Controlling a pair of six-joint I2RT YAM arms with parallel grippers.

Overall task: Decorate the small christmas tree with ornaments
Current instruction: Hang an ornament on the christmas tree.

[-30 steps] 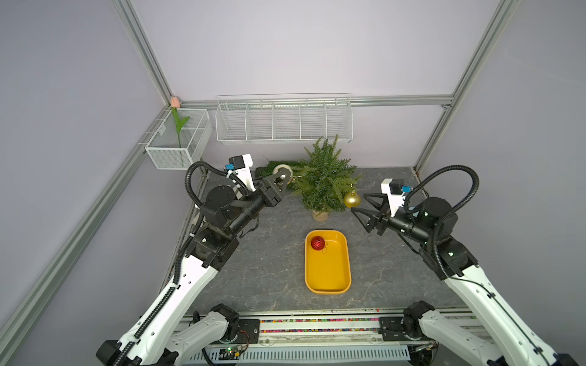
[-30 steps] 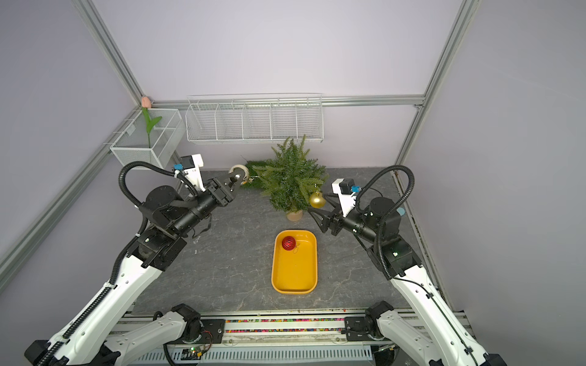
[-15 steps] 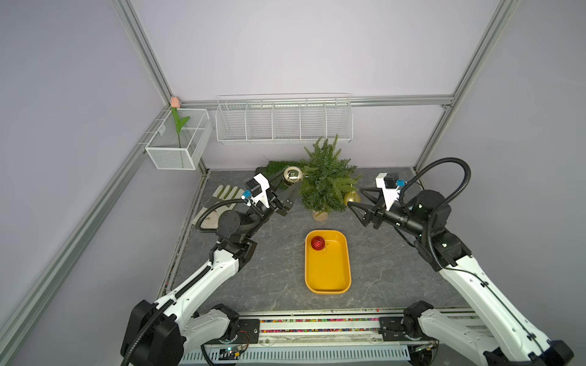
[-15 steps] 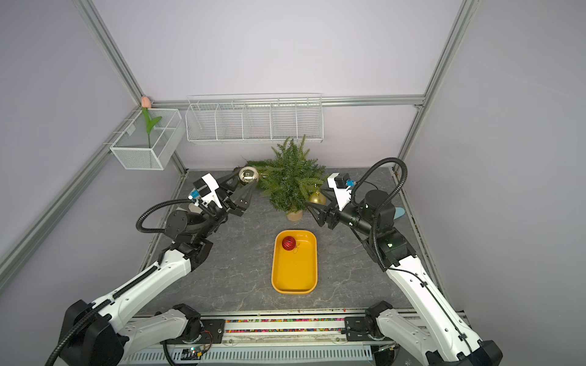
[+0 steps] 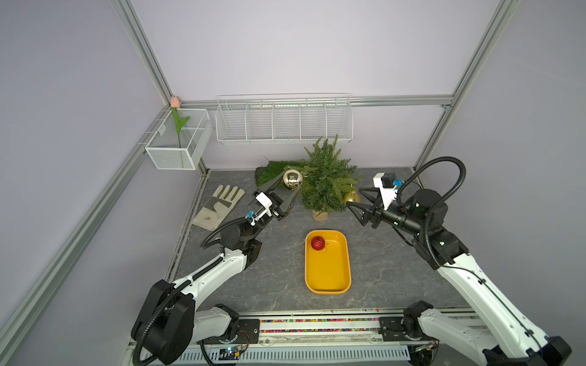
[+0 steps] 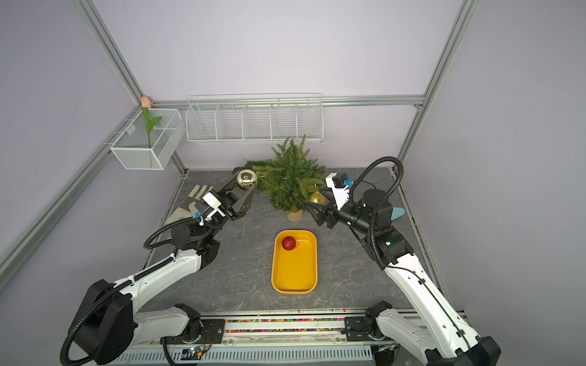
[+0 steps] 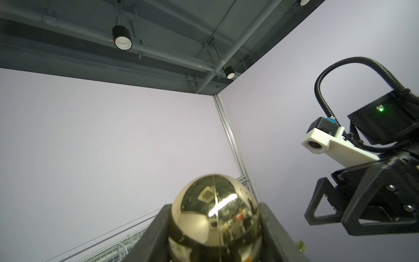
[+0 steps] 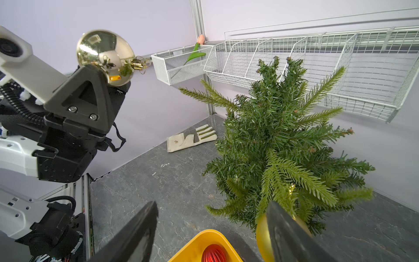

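The left gripper [image 5: 291, 182] is up off the grey table [image 5: 269, 279], its two dark fingers [image 7: 156, 236] pressed to either side of the mirror-gold bauble [image 6: 247, 179]. The bauble sits out at their tips, just beside the outer branches of the small christmas tree [image 5: 323, 185], which stands upright at the back of the table. Across from it the right gripper [image 8: 212, 202] has its fingers spread wide, gripping nothing. The matte gold bauble [image 6: 316, 198] hangs low on the side of the tree facing that gripper, partly behind one finger. The red bauble [image 5: 317, 243] lies at the far end of the yellow tray [image 5: 329, 272]. A small mark on the work glove [image 8: 191, 138] is too small to read. The right wrist view shows the mirror-gold bauble's gold cap [image 8: 136, 64] and loop pointing toward the tree. The left wrist view catches just a branch tip, plus the ceiling lamps [image 7: 122, 40].
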